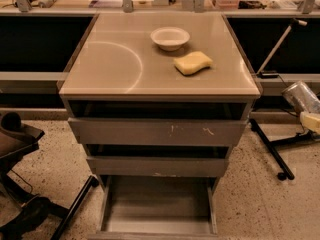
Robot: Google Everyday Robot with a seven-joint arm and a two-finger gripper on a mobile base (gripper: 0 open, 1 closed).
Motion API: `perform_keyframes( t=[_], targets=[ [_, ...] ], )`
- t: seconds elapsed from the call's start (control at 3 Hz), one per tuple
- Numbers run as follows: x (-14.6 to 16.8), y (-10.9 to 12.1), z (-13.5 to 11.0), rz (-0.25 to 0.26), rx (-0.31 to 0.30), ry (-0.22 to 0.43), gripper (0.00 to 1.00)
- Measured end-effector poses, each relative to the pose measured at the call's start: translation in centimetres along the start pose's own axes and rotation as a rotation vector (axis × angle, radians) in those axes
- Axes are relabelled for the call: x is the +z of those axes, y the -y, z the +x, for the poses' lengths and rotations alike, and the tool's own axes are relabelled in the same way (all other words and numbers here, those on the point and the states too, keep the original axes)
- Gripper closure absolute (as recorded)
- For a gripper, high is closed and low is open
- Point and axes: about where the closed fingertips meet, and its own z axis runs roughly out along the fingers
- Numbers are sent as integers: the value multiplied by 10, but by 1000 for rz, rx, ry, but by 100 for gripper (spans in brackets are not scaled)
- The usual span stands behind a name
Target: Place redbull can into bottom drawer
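The redbull can (300, 96), silvery and tilted, hangs in the air at the right edge, level with the cabinet's top drawer and to its right. My gripper (311, 119) is a cream shape just below and right of the can, mostly cut off by the frame edge, and it holds the can. The bottom drawer (157, 204) is pulled out at the foot of the grey cabinet; its grey tray shows nothing inside. The can is well to the right of the drawer and above it.
A white bowl (170, 37) and a yellow sponge (192, 63) sit on the cabinet top (110, 69). The two upper drawers (157, 132) stand slightly open. A black stand's legs (270, 146) lie on the floor at the right; a dark chair (20, 149) is at the left.
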Motion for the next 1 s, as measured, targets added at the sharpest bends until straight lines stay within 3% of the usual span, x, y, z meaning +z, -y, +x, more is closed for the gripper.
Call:
perform_keyframes(
  t=[0.33,0.67,1.0],
  targets=[
    [0,0,0,0,0,0,100],
    [16,-13,25,21,18,33,100],
    [48,-47,94,51,42,87,100]
  ],
)
